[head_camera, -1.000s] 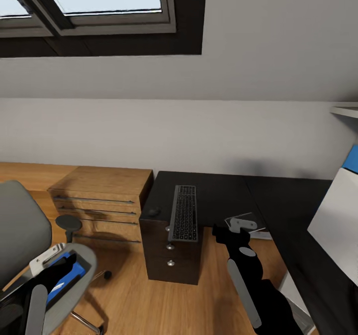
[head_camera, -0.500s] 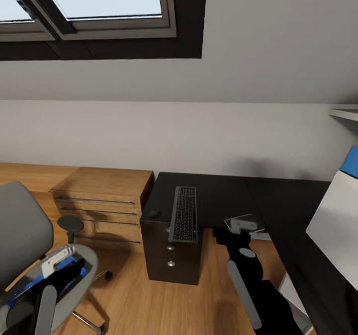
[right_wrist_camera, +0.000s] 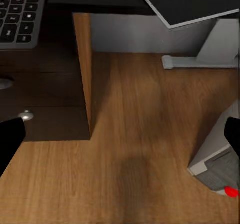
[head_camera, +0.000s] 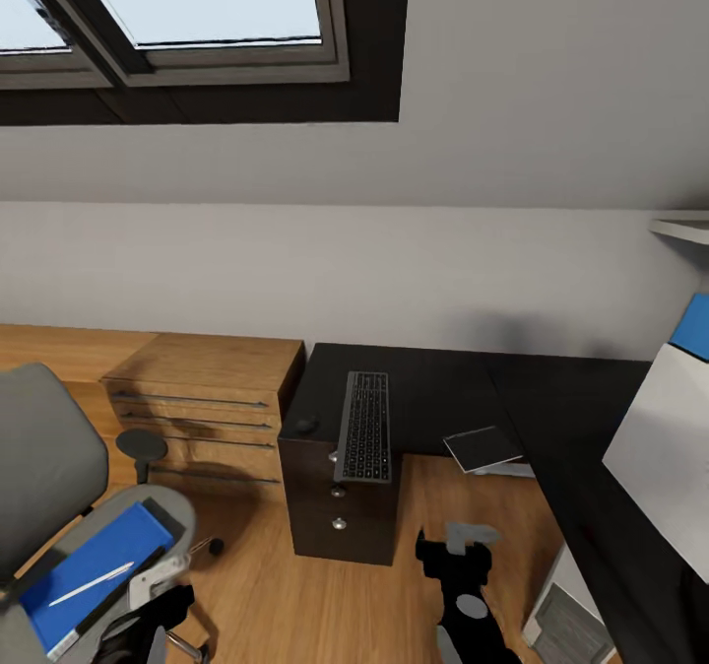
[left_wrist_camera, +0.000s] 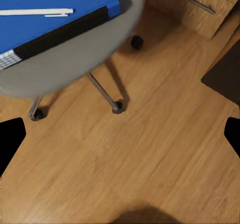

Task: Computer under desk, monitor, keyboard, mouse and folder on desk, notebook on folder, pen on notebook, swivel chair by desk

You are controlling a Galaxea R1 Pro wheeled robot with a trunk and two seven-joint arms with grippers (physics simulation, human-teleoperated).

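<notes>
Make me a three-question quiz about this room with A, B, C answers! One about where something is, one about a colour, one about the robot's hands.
1. Where is the pen?
A. on the folder
B. on the keyboard
C. on the floor

2. What colour is the folder?
A. red
B. blue
C. green

3. How is the left gripper?
A. shut on the pen
B. shut on the folder
C. open

Answers: 1 A, the white pen lies on the folder on the swivel chair. 2 B, its cover is bright blue. 3 C, its fingertips sit far apart over bare floor.
</notes>
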